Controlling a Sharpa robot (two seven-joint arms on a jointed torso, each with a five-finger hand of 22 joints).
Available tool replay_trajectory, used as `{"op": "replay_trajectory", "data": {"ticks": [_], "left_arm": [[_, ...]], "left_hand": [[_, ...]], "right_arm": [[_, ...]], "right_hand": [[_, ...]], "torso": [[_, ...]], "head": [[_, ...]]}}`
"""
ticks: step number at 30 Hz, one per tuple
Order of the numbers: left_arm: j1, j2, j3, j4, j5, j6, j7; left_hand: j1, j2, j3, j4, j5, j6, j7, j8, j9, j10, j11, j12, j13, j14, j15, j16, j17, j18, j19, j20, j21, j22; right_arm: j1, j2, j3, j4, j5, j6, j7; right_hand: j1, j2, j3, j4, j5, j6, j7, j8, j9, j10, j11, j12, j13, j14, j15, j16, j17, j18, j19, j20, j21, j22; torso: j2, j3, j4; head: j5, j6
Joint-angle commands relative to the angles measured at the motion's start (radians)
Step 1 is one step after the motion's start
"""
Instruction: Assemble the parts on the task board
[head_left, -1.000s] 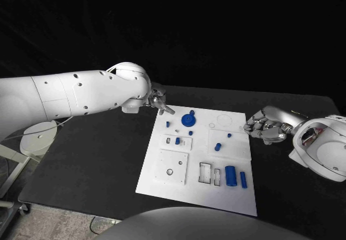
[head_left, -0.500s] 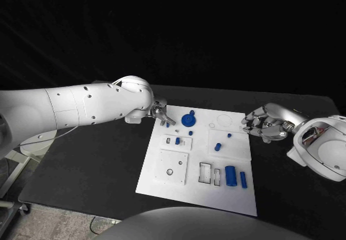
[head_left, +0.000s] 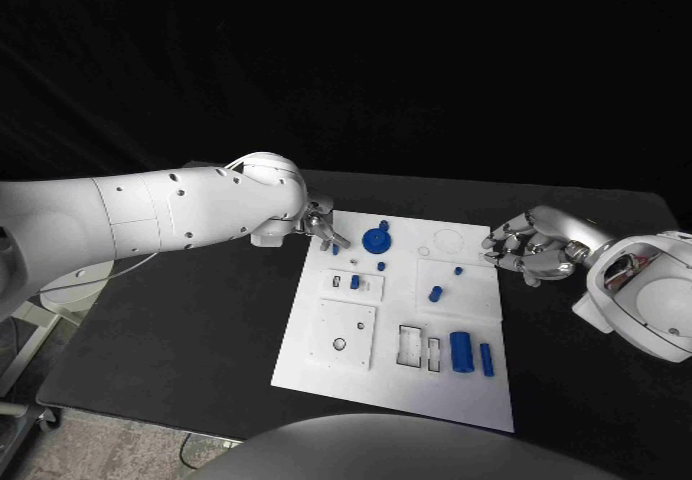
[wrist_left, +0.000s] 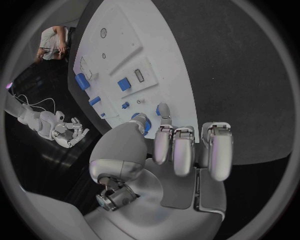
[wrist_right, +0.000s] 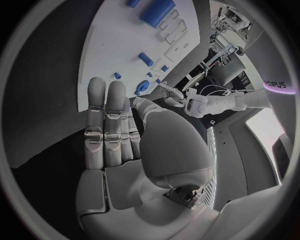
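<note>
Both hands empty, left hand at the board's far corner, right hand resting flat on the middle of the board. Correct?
Not quite: the right hand sits beside the task board at its far right edge, off the plate, as the head view shows. The left hand is at the far corner; both look empty.

Two glossy white rounded-shell arms, the left arm (head_left: 159, 210) dotted with small dark screw holes, each end in a silver metal hand (head_left: 320, 222), (head_left: 526, 250) with segmented fingers.
</note>
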Motion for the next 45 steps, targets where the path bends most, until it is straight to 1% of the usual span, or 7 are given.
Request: {"op": "replay_trajectory", "data": {"ticks": [1,5,8,11,16,34,45], "left_arm": [[-0.001,0.003,0.0,-0.004,-0.013,0.003,0.008],[-0.001,0.009,0.0,-0.012,-0.015,0.001,0.007],[-0.002,0.013,0.0,-0.017,-0.015,-0.002,0.008],[-0.003,0.019,0.0,-0.022,-0.014,-0.005,0.008],[-0.007,0.026,0.0,-0.031,-0.012,-0.007,0.009],[-0.015,0.033,0.0,-0.057,-0.011,-0.007,0.009],[-0.016,0.037,0.0,-0.053,-0.001,-0.014,0.01]], "left_hand": [[0.012,-0.002,-0.002,-0.005,0.011,0.008,0.0,-0.006,-0.002,0.036,-0.003,-0.007,0.196,0.102,-0.008,-0.004,0.259,-0.015,0.106,-0.005,0.002,0.263],[0.015,0.0,-0.001,-0.005,0.022,0.009,0.0,-0.008,-0.003,0.034,-0.004,-0.01,0.194,0.101,-0.008,-0.009,0.258,-0.015,0.106,-0.005,0.002,0.263],[0.017,0.0,0.0,-0.006,0.03,0.008,0.0,-0.01,-0.004,0.032,-0.004,-0.013,0.193,0.1,-0.008,-0.013,0.256,-0.015,0.106,-0.005,0.002,0.263],[0.02,0.0,0.002,-0.008,0.043,0.008,0.0,-0.013,-0.005,0.03,-0.003,-0.015,0.191,0.1,-0.008,-0.016,0.255,-0.015,0.106,-0.005,0.002,0.263],[0.025,0.0,0.004,-0.011,0.059,0.009,0.0,-0.016,-0.006,0.028,-0.003,-0.018,0.19,0.099,-0.007,-0.02,0.254,-0.015,0.106,-0.005,0.002,0.263],[0.05,-0.005,0.025,-0.034,0.132,0.011,-0.001,-0.027,-0.009,0.023,-0.004,-0.026,0.185,0.098,-0.008,-0.029,0.251,-0.015,0.106,-0.006,0.002,0.263],[0.055,-0.006,0.033,-0.04,0.15,0.01,-0.001,-0.032,-0.012,0.017,-0.004,-0.036,0.18,0.097,-0.008,-0.038,0.248,-0.015,0.106,-0.006,0.002,0.263]], "right_arm": [[-0.002,0.0,0.0,-0.002,0.008,0.015,0.003],[-0.004,0.001,0.0,-0.003,0.007,0.012,0.006],[-0.005,0.001,0.0,-0.002,0.008,-0.007,0.015],[-0.006,0.001,0.0,-0.003,0.01,-0.04,0.031],[-0.007,0.0,0.0,-0.006,0.015,-0.067,0.045],[-0.014,-0.01,0.0,-0.006,0.017,-0.05,0.044],[-0.016,-0.008,0.0,-0.007,0.017,-0.036,0.037]], "right_hand": [[-0.009,0.002,0.002,0.009,0.005,0.007,0.0,-0.002,0.002,-0.011,0.0,0.004,0.001,0.005,0.005,0.003,0.001,0.01,-0.003,0.003,-0.004,0.002],[-0.01,0.003,0.002,0.011,0.006,0.008,0.0,-0.002,0.002,-0.013,0.001,0.003,0.0,0.005,0.005,0.003,0.001,0.01,-0.004,0.003,-0.005,0.002],[-0.01,0.001,0.003,0.013,0.01,0.007,0.001,-0.002,0.002,-0.024,0.003,-0.003,-0.002,0.003,0.007,0.003,0.001,0.009,-0.006,0.004,-0.006,0.002],[0.003,-0.008,0.009,0.008,0.016,-0.008,0.008,-0.009,0.0,-0.083,0.01,-0.024,-0.01,-0.003,0.012,0.001,-0.001,0.009,-0.014,0.008,-0.012,0.004],[0.01,-0.009,0.014,0.009,0.019,-0.01,0.014,-0.009,0.001,-0.133,0.022,-0.037,-0.018,-0.012,0.021,0.002,0.001,0.007,-0.024,0.014,-0.017,0.006],[0.013,-0.003,0.019,0.014,0.026,0.0,0.016,-0.002,0.005,-0.14,0.029,-0.047,-0.036,-0.018,0.026,0.006,0.003,0.006,-0.029,0.019,-0.02,0.01],[0.015,-0.001,0.022,0.014,0.031,-0.001,0.017,-0.002,0.006,-0.14,0.03,-0.054,-0.047,-0.023,0.028,0.006,0.004,0.006,-0.033,0.021,-0.022,0.011]], "torso": [[0.0,-0.0003,0.0],[0.001,-0.0003,0.0004],[0.001,-0.0003,-0.0001],[0.001,-0.0004,0.0],[0.001,-0.0003,-0.0002],[0.001,-0.0002,0.0003],[0.0,-0.0003,0.0001]], "head": [[-0.001,0.0],[0.001,0.0],[0.001,0.0],[0.0,0.0],[-0.001,0.0],[-0.005,0.0],[-0.005,0.0]]}}
